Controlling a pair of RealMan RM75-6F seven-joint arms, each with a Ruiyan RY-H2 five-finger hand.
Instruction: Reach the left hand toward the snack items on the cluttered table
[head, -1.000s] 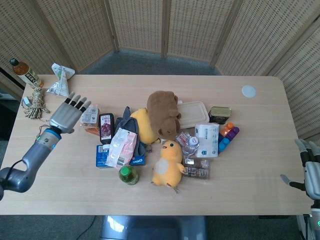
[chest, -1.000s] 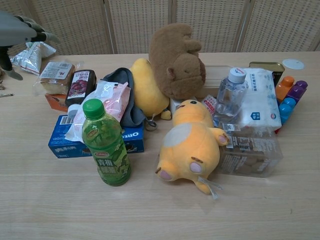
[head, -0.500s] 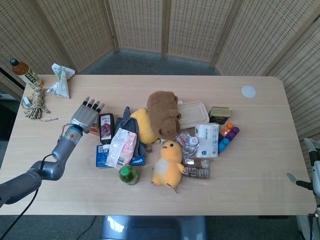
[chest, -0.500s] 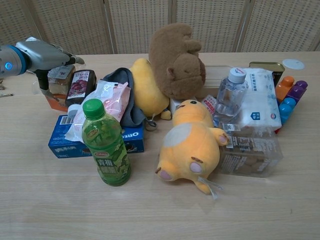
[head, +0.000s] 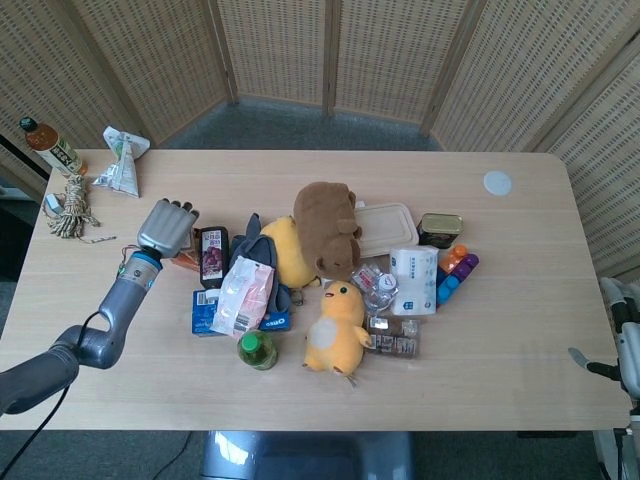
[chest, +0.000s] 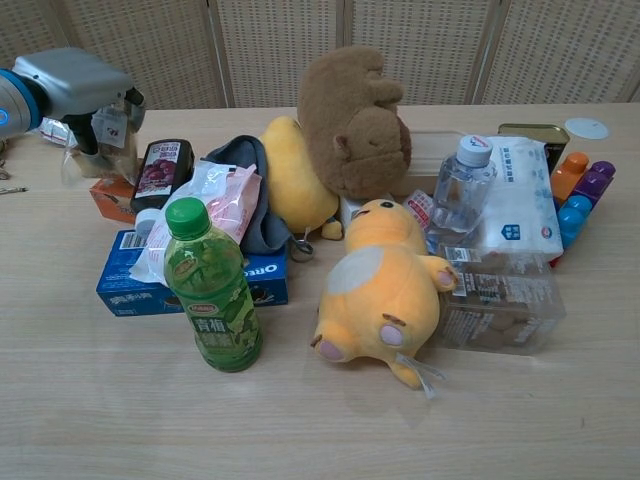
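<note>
My left hand (head: 167, 226) (chest: 72, 82) is at the left end of the pile, its fingers curled down around a clear-wrapped cake snack (chest: 112, 130), which it grips. Just right of it lies a dark bottle with a fruit label. A pink packet (head: 243, 295) (chest: 225, 205) rests on a blue Oreo box (head: 203, 315) (chest: 130, 285). An orange pack (chest: 104, 198) shows below the hand. My right hand (head: 625, 345) hangs off the table's right edge with its fingers apart, holding nothing.
A green tea bottle (chest: 212, 290) stands in front of the Oreo box. Yellow duck plush (head: 335, 325), brown plush (head: 327, 225), water bottle (chest: 460, 190), tissue pack (head: 415, 278) and biscuit box (chest: 500, 300) crowd the middle. Rope (head: 68, 210), a foil packet (head: 122, 160) and a bottle (head: 50, 147) lie far left.
My left hand has moved right from the table's left side to the wrapped cake, and its spread fingers have curled down around it. The right hand has shifted slightly at the right edge.
</note>
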